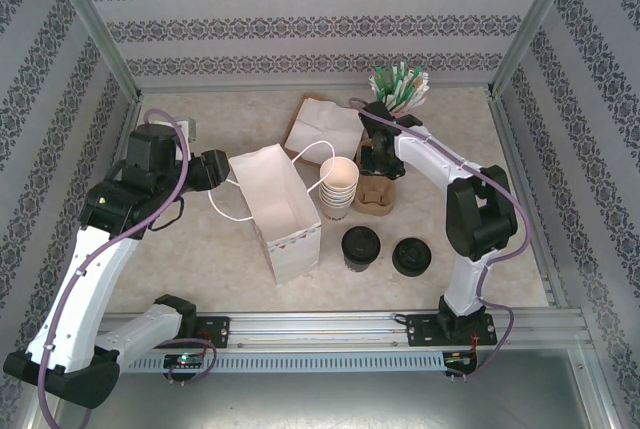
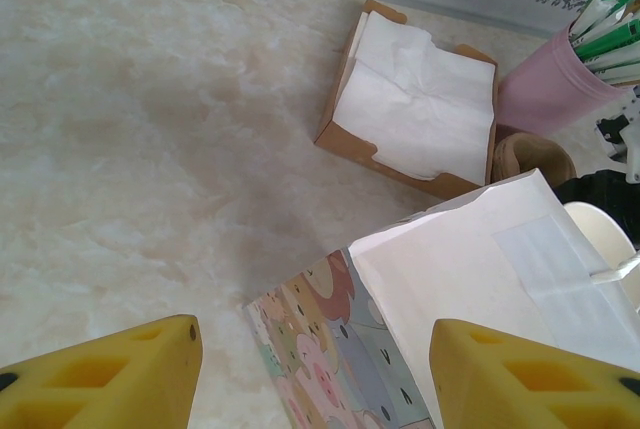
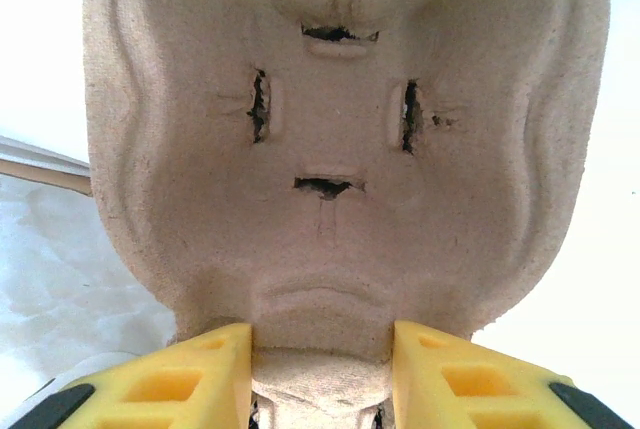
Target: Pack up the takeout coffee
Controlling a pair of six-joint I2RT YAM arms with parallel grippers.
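Coffee (image 1: pixel 360 247) stood upright under its black lid near the front of the tabletop (image 1: pixel 460 119), just beside the bag's front corner, with neither tool on it.

The right tool (image 3: pixel 322 334) pinched the middle of the pulp carrier (image 3: pixel 340 139). Its yellow fingers (image 3: pixel 190 379) pressed against either side of a narrow neck of pulp, and a slotted well of the carrier faced the wrist camera. From above, the grip was between the carrier's two wells. The carrier lay behind the coffee and just right of the cups (image 1: pixel 338 184), a cream stack close against the bag's far right corner.

The left tool (image 2: pixel 312 334) hung spread, with nothing between its fingers, over the tabletop at the left side of the bag (image 1: pixel 275 211). The bag stood open, white, with a cartoon print on its lower part.

The lids (image 1: pixel 411 257) sat in a low black stack to the right of the coffee, near it but apart. Farther back, a napkin box (image 2: pixel 415 109) lay beside a pink cup (image 2: pixel 548 89) holding green-tipped sticks.
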